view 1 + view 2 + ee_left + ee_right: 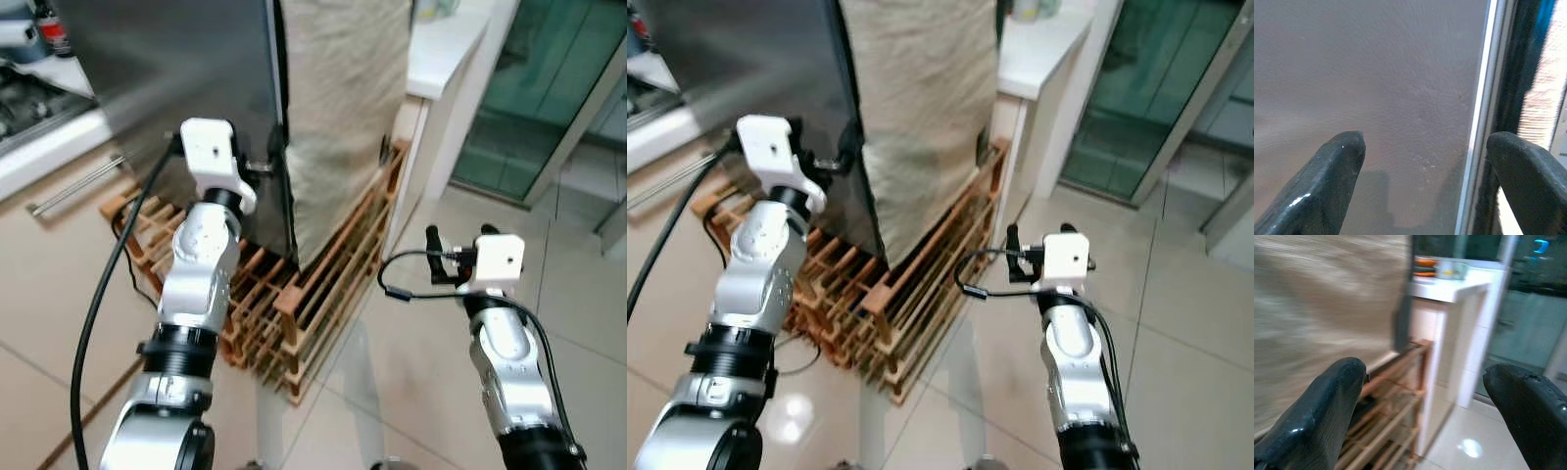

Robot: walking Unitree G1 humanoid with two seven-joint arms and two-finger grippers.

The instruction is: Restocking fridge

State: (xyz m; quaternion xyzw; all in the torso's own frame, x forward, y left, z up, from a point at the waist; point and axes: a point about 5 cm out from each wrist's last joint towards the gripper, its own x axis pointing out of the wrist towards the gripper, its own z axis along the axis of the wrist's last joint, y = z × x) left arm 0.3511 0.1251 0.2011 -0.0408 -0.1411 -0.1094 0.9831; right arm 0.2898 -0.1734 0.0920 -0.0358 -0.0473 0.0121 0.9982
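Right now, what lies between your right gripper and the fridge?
In the left eye view, the wooden slatted rack and bare floor tile lie between the right gripper and the fridge.

A tall fridge [186,78] stands on a slatted wooden pallet [294,304], its dark grey, brushed-metal door shut and facing the robot's left. The door's vertical edge [1480,117] shows as a thin bright metal strip with a dark seam beside it. The fridge's side panel [343,108] is covered by a pale beige, woven-looking cloth that hangs down nearly to the pallet. The fridge stands upright, beside a white counter [446,49].
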